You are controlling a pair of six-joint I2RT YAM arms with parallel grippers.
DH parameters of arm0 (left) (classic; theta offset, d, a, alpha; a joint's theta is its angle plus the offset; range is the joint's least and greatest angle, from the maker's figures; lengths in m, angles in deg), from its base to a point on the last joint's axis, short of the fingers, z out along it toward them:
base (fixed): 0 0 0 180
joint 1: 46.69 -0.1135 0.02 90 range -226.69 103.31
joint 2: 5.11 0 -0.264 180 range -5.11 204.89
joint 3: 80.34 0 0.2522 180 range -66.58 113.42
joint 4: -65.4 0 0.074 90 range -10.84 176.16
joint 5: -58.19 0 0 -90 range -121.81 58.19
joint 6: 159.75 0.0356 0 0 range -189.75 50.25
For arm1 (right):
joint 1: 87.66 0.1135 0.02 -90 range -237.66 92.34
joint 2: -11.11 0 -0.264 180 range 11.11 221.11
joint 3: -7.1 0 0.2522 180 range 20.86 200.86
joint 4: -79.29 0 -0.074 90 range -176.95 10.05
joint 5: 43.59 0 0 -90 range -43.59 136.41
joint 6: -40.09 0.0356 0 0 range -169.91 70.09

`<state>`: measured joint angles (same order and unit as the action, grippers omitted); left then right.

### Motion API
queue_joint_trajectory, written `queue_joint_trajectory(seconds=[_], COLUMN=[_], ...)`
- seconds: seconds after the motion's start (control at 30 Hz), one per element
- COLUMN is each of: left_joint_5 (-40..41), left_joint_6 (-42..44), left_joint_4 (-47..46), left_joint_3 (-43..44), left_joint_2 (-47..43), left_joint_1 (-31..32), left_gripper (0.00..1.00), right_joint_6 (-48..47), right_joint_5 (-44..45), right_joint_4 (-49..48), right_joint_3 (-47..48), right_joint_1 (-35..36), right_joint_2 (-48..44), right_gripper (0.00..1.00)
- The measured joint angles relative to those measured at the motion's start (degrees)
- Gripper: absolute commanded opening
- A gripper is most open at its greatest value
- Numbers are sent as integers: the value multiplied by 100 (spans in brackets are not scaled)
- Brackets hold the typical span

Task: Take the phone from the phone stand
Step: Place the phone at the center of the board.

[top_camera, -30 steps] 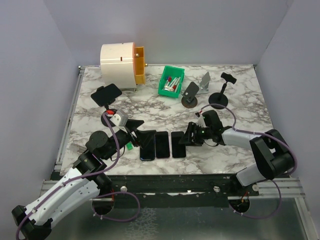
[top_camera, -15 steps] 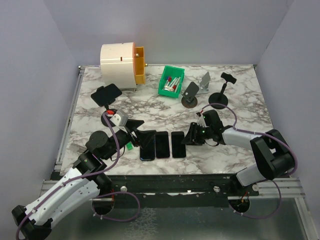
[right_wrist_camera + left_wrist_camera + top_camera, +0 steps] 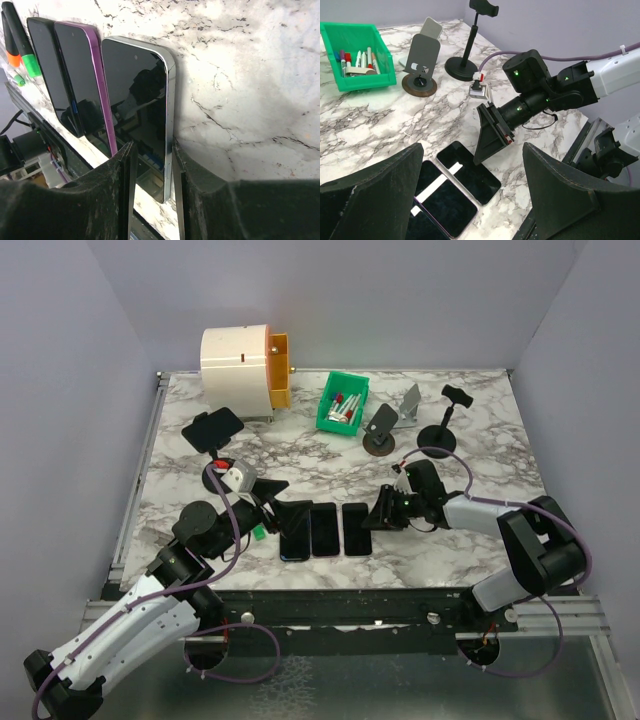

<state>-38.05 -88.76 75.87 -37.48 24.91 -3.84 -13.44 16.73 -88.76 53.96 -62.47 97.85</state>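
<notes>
Nearest the bases, the L arm's black two-finger gripper (image 3: pixel 278 502) hangs w/ its jaws spread wide over the left end of a row of three phones, holding nothing. The phones lie flat and face up on the white-and-grey marble table (image 3: pixel 480 450). L to R in the top view they are a plain dark-edged black phone (image 3: pixel 294 530), a purple-edged black phone (image 3: pixel 325 529) and a silver-edged black phone (image 3: pixel 357 528) — side by side, long edges just beside one another. The R arm's black two-finger gripper (image 3: pixel 153 147) is low at the right-hand phone's right long edge, fingers drawn nearly together w/ only a slit between them. The silver-edged phone's long edge shows in that slit, but I cannot tell whether the pads pinch it or merely sit by it (the wrist view is too oblique). Further back on the left a black rectangular phone (image 3: pixel 213 426) sits tilted up on a short black phone stand (image 3: pixel 216 448), well apart from both grippers. Mid-back stand a grey sheet-metal stand on a round brown base (image 3: pixel 380 432), a silver folding stand (image 3: pixel 410 405) just behind it, and a black pole stand w/ clamp head (image 3: pixel 445 425) to the right. Farthest back — a green plastic bin of markers (image 3: pixel 343 405) and, at the left, a white cylindrical box w/ an orange drawer (image 3: pixel 243 365).
</notes>
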Motion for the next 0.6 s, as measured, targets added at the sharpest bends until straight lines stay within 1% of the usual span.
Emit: queue_joint_trajectory(seconds=[0.37, 0.5, 0.6], left_joint_5=[-17, -15, 26], left_joint_6=[0, 0, 0], left_joint_4=[2, 2, 20], left_joint_3=[0, 0, 0], left_joint_2=[0, -2, -35], left_joint_1=[-4, -4, -4], left_gripper=[81, 81, 81], right_joint_6=[166, 208, 192], right_joint_5=[-162, -144, 31], right_joint_4=[-234, -208, 52], right_joint_3=[2, 7, 76], right_joint_1=[109, 111, 111], right_joint_2=[149, 129, -70], right_gripper=[38, 46, 49])
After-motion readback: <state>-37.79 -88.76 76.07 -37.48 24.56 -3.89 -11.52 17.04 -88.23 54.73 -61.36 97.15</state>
